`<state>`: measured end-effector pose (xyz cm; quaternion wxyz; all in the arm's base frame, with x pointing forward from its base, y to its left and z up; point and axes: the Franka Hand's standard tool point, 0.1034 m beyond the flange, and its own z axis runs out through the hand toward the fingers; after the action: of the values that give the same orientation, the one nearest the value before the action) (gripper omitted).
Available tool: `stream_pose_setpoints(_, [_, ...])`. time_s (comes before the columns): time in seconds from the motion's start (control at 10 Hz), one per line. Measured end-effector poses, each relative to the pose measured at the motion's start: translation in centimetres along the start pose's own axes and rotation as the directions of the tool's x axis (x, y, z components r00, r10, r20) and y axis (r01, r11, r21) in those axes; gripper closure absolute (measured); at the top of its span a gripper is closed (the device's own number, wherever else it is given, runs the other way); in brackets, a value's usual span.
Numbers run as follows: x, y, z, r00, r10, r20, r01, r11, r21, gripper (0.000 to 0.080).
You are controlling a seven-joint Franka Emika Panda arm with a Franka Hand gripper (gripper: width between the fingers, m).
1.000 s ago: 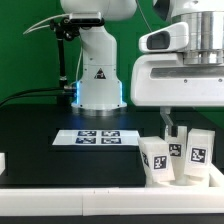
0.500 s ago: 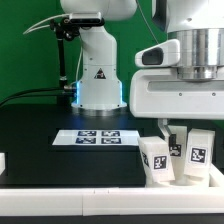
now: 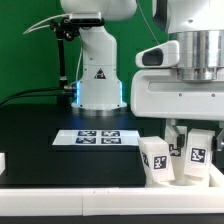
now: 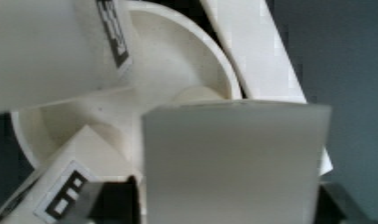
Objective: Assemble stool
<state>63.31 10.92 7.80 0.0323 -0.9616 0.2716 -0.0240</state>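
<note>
Directly below hand [image 3: 184, 128], stool legs [image 3: 177, 158]

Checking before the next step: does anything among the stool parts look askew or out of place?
Nothing looks damaged or spilled. The stool parts are crowded together at the exterior view's right under the gripper, some leaning. The marker board lies flat.

So the exterior cam sits low at the near table edge, facing the arm's base [image 3: 98, 75] at the far side, marker board [image 3: 99, 138] mid-table. The wrist cam is crammed right up against the stool legs [image 4: 234, 160], which both views share [image 3: 177, 157], at the exterior view's right.
</note>
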Motion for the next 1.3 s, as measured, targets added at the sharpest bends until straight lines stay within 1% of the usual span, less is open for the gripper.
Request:
stream_pose_setpoints(0.1, [0.0,0.0,0.0,0.996,0.093,0.000,-0.093,0.996,0.000,0.0465])
stream_pose_setpoints(0.3, [0.0,0.0,0.0,0.980,0.199,0.000,-0.199,0.980,0.000,0.0465])
stream_pose_setpoints(0.4, [0.0,0.0,0.0,0.951,0.309,0.001,-0.309,0.951,0.000,0.0465])
stream_pose_setpoints(0.5, [0.4,0.0,0.1,0.886,0.463,-0.002,-0.463,0.886,0.002,0.0465])
stream_pose_setpoints(0.6, [0.7,0.1,0.1,0.812,0.584,0.001,-0.584,0.812,0.011,0.0465])
stream_pose_setpoints(0.8, [1.3,0.5,0.1,0.639,0.769,0.021,-0.769,0.638,0.024,0.0464])
stream_pose_setpoints(0.9, [1.4,0.6,0.1,0.483,0.874,0.049,-0.875,0.482,0.032,0.0464])
stream_pose_setpoints(1.0, [1.8,1.0,0.0,0.414,0.908,0.064,-0.910,0.413,0.026,0.0463])
stream_pose_setpoints(1.1, [1.7,0.9,0.1,0.352,0.934,0.065,-0.936,0.351,0.023,0.0463])
stream_pose_setpoints(1.2, [1.6,0.8,0.1,0.296,0.953,0.066,-0.955,0.296,0.019,0.0463])
stream_pose_setpoints(1.3, [1.6,0.8,0.1,0.259,0.963,0.067,-0.966,0.259,0.016,0.0463])
